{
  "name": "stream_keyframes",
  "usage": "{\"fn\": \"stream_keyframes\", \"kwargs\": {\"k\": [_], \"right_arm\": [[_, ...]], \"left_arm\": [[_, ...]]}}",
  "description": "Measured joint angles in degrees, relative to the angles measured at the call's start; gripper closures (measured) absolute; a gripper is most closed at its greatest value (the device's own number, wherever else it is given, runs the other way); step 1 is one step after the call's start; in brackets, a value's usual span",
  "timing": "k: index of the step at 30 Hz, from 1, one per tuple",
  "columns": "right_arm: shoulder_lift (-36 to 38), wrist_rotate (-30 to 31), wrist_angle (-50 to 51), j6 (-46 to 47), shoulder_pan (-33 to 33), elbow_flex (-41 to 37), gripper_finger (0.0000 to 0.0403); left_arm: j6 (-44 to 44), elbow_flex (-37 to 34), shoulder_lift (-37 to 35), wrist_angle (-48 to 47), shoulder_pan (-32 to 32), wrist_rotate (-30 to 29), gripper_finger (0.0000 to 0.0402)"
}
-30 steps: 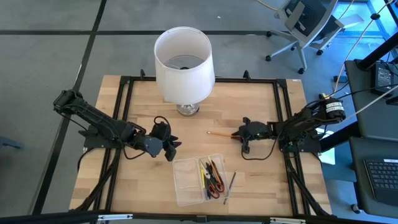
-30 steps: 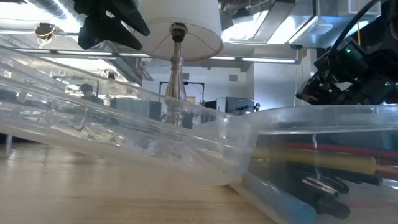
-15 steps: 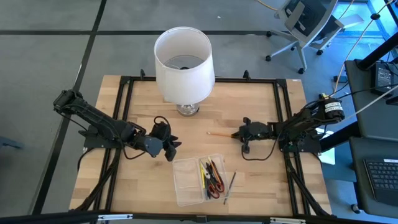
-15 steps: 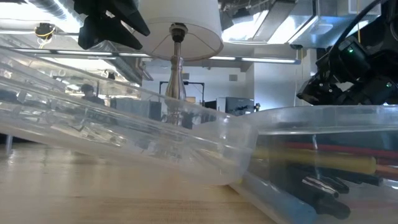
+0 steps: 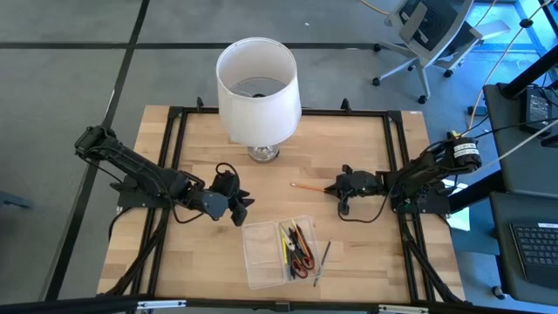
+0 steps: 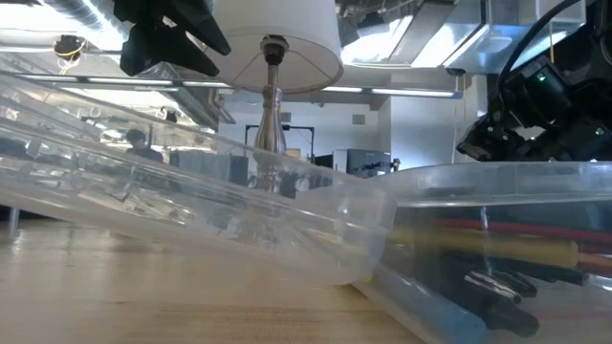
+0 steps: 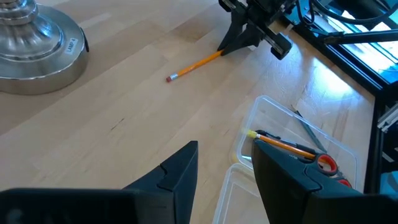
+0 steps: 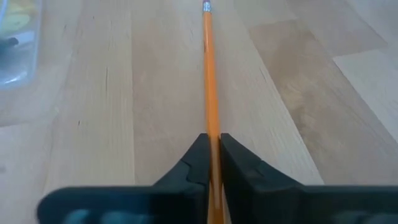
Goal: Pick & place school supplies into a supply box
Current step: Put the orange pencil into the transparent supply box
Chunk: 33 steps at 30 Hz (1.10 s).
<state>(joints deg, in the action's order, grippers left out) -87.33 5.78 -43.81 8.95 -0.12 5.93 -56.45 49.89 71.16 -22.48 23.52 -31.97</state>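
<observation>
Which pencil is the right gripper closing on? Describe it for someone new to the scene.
Start at the white lamp. Just in front and right of its base, an orange pencil lies alone on bare wood, pinched at one end by the right gripper. The other supplies lie in or beside the clear box.

In the low view the supply box (image 6: pixel 497 239) runs off the right edge, its pens blurred. The lampshade (image 6: pixel 277 33) is cut off at the top of the frame.
</observation>
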Motion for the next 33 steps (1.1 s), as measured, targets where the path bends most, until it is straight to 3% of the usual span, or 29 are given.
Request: {"fn": "stream_keyframes", "kwargs": {"k": [19,25,33], "right_arm": [[0.1,-1.0,-2.5,1.4,0.0,0.3,0.0378],[0.1,-1.6,-2.3,0.8,0.0,1.1,0.0397],[0.5,-8.6,4.5,3.7,0.0,1.9,0.0373]], "left_arm": [[0.0,0.0,0.0,0.0,0.0,0.0,0.0258],[0.0,0.0,0.0,0.0,0.0,0.0,0.0258],[0.0,0.0,0.0,0.0,0.0,-0.2,0.0258]]}}
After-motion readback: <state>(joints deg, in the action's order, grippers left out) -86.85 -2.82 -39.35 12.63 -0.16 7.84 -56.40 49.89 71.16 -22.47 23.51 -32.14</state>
